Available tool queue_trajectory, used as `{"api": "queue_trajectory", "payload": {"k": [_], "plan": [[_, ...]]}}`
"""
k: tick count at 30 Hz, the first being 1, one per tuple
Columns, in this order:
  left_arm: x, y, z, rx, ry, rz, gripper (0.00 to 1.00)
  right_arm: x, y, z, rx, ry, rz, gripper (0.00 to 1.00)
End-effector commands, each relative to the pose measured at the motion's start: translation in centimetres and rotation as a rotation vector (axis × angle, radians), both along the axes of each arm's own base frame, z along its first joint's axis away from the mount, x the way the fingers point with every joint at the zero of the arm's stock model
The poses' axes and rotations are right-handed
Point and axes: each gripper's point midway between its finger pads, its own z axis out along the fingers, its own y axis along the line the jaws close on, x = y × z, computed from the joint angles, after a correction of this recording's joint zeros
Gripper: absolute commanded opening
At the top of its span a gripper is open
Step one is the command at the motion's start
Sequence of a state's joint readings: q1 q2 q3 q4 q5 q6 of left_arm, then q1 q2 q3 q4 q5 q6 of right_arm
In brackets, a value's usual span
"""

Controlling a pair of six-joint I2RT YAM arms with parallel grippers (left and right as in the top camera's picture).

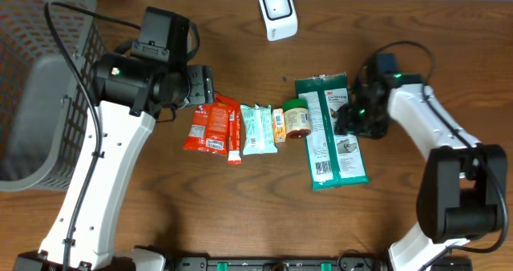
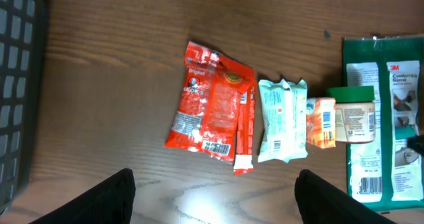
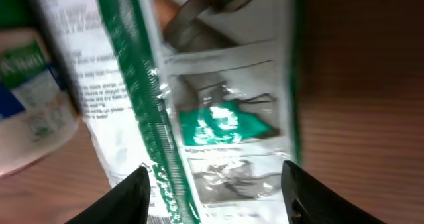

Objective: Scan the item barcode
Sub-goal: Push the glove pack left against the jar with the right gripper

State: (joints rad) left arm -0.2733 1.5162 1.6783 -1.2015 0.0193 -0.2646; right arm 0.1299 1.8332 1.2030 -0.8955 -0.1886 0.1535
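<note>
On the near part of the wooden table (image 1: pixel 240 207) lies the green glove package (image 1: pixel 330 143), flat, with its barcode end toward us. The right gripper (image 3: pixel 213 184) hangs low over its right half; the two fingers (image 3: pixel 129 197) stand apart and hold nothing, with printed film showing between them. We cannot tell if they touch the film. Just left of the package, a small jar with a green lid (image 2: pixel 351 114) lies on its side, partly on the package's edge. Next in the row come a small orange box (image 2: pixel 321 122), a pale teal packet (image 2: pixel 281 120), a thin red stick pack (image 2: pixel 245 134) and a red snack bag (image 2: pixel 209 105) - all close together. A little further back, the left gripper (image 2: pixel 213 181) hovers above the red bag - its claw is wide and empty. At the left side stands a grey basket (image 1: pixel 36 86). Farthest away, near the table's back edge, the white scanner (image 1: pixel 277 13) stands well apart from the package.
</note>
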Motion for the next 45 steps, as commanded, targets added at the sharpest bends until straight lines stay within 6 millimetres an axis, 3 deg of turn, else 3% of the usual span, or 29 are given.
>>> {"api": "queue_trajectory", "payload": {"k": [1, 10, 14, 16, 26, 29, 32, 36, 39, 42, 45], "plan": [[-0.2, 0.2, -0.5, 0.019, 0.013, -0.004, 0.77, -0.8, 0.4, -1.0, -0.098, -0.011, 0.054, 0.59], [-0.6, 0.3, -1.2, 0.026, 0.037, -0.004, 0.77, -0.8, 1.8, -3.8, -0.139, -0.096, 0.05, 0.42], [-0.6, 0.3, -1.2, 0.026, 0.037, -0.004, 0.78, -0.6, 0.2, -4.5, -0.219, -0.121, -0.039, 0.28], [-0.6, 0.3, -1.2, 0.026, 0.037, -0.004, 0.77, 0.1, -0.7, -4.4, -0.259, -0.148, -0.079, 0.27], [-0.6, 0.3, -1.2, 0.026, 0.036, -0.004, 0.77, 2.3, -1.3, -3.8, -0.275, -0.242, -0.251, 0.29], [-0.6, 0.3, -1.2, 0.026, 0.037, -0.005, 0.77, 2.5, -1.2, -3.8, -0.275, -0.248, -0.248, 0.35], [-0.6, 0.3, -1.2, 0.026, 0.037, -0.005, 0.78, 3.0, -0.5, -2.8, -0.254, -0.268, -0.123, 0.4], [-0.6, 0.3, -1.2, 0.026, 0.036, -0.005, 0.78, 3.8, 1.4, 0.4, -0.171, -0.317, 0.029, 0.47], [-0.6, 0.3, -1.2, 0.026, 0.037, -0.005, 0.77, 3.9, 1.6, 2.0, -0.164, -0.355, 0.083, 0.51], [-0.6, 0.3, -1.2, 0.026, 0.037, -0.005, 0.78, 3.8, 1.6, 2.1, -0.177, -0.36, 0.15, 0.5], [-0.6, 0.3, -1.2, 0.026, 0.037, -0.005, 0.77, 3.2, 1.5, 0.9, -0.186, -0.331, 0.183, 0.5]]}}
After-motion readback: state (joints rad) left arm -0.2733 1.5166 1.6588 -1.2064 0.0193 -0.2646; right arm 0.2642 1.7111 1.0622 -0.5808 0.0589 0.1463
